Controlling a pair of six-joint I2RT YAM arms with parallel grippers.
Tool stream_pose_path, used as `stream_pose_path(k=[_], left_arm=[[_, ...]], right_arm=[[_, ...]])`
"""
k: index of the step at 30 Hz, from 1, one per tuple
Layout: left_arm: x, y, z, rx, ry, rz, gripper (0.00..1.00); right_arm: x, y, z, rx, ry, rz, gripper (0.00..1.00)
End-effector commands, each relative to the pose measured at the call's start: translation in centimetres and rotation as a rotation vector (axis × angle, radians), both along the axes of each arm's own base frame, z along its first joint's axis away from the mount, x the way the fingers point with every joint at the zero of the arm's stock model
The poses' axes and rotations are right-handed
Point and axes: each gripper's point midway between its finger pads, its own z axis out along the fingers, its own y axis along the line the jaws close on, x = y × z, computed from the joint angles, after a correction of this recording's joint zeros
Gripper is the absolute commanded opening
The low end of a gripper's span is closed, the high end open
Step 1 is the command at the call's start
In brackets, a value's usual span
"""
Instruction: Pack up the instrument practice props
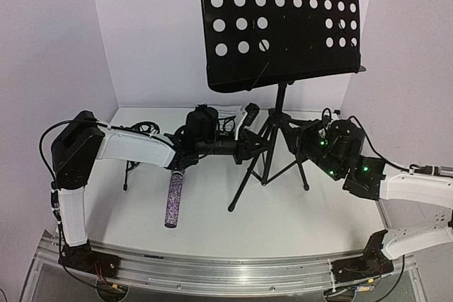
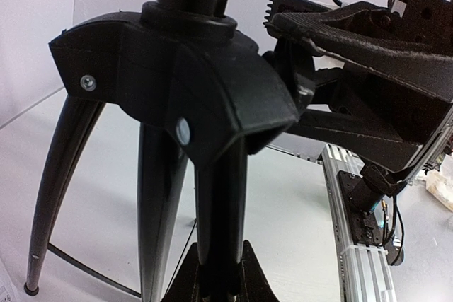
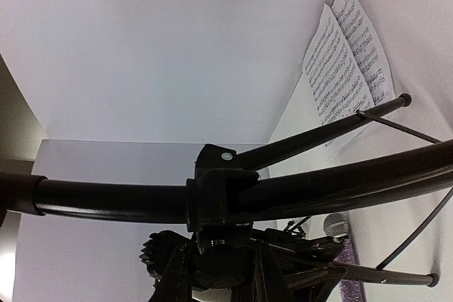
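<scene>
The tall black perforated music stand (image 1: 279,19) stands at the middle back on its tripod legs. My left gripper (image 1: 258,145) reaches in from the left and is shut on one leg (image 2: 218,196), just under the leg hub (image 2: 184,68). My right gripper (image 1: 296,139) comes from the right, its fingers closed on the right side of the hub (image 3: 219,189). The glittery purple microphone (image 1: 173,199) lies on the table under my left arm. White sheet-music pages (image 3: 347,54) lie at the back. The small black mic stand (image 1: 141,129) is partly hidden behind my left arm.
White walls close in the table on the left, back and right. An aluminium rail (image 1: 226,274) runs along the near edge with both arm bases on it. The stand's other legs (image 1: 244,185) spread toward the table's middle.
</scene>
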Motion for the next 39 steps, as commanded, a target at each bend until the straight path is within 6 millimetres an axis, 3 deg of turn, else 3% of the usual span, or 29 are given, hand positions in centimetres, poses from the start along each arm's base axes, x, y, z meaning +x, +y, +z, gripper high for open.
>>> stream_pose_path(k=[1, 3, 6, 10, 15, 20, 27, 34, 39], left_arm=[[-1.0, -0.5, 0.4, 0.000, -0.085, -0.069, 0.00], [-0.8, -0.5, 0.9, -0.008, -0.105, -0.072, 0.00], [-0.9, -0.5, 1.5, -0.018, -0.125, -0.086, 0.00], [-1.3, -0.5, 2.0, -0.026, -0.116, -0.114, 0.00], [-1.5, -0.8, 2.9, -0.043, -0.100, -0.135, 0.00], [-1.3, -1.3, 3.3, -0.051, -0.074, -0.156, 0.00], [0.0, -1.8, 3.7, -0.054, -0.081, -0.142, 0.00], [0.0, -1.8, 3.4, -0.048, -0.085, -0.140, 0.00], [0.0, -1.8, 3.3, -0.046, -0.088, -0.140, 0.00]], right_arm=[[-0.6, -1.4, 1.0, -0.339, -0.077, 0.014, 0.00], [-0.8, -1.3, 2.3, -0.593, -0.181, 0.072, 0.00], [-0.9, -0.6, 2.4, -0.906, -0.334, 0.176, 0.00], [-0.3, 0.3, 1.8, -1.199, -0.493, 0.255, 0.00], [-0.1, 1.3, 1.8, -1.446, -0.693, 0.324, 0.00], [-0.1, 1.9, 1.7, -1.619, -0.841, 0.368, 0.00], [-0.6, 2.0, -0.4, -1.755, -0.943, 0.436, 0.00], [-1.1, 2.7, -2.3, -1.819, -1.037, 0.513, 0.00], [-1.5, 2.6, -3.6, -1.988, -1.174, 0.574, 0.00]])
